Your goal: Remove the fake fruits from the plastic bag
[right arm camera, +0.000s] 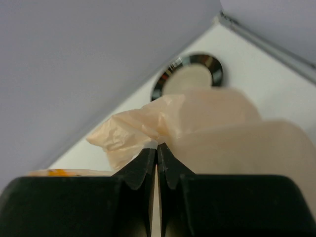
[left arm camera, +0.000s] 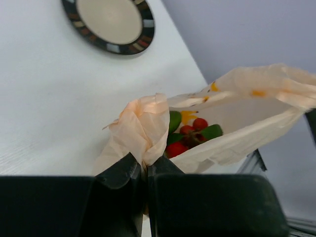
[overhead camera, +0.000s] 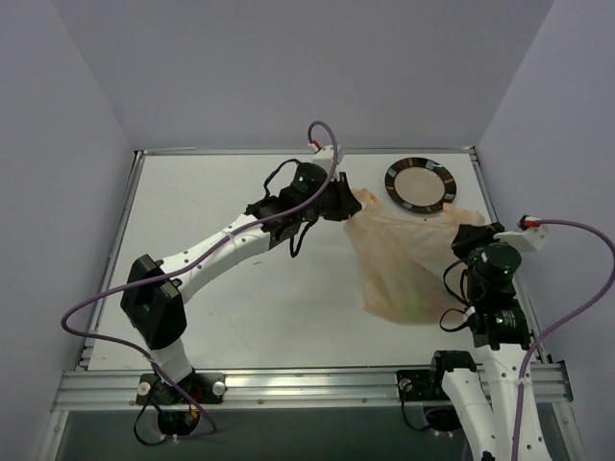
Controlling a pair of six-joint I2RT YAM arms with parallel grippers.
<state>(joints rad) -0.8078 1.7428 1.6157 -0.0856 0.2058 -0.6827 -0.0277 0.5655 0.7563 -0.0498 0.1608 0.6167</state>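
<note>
The pale-orange plastic bag [overhead camera: 404,259] is stretched between my two grippers above the right part of the table. My left gripper [overhead camera: 348,204] is shut on the bag's left handle [left arm camera: 143,126], pinched between the jaws. On the opposite side my right gripper [overhead camera: 469,236] is shut on the other bunched handle [right arm camera: 133,131]. Through the bag's open mouth, the left wrist view shows the fake fruits [left arm camera: 190,133]: red berries, green leaves and a green fruit. From above, a greenish fruit [overhead camera: 413,305] shows faintly through the bag's bottom.
A round dark-rimmed plate [overhead camera: 420,183] lies at the back right, just behind the bag. The enclosure's purple walls close in the table on three sides, and a metal rail [overhead camera: 288,384] runs along the near edge.
</note>
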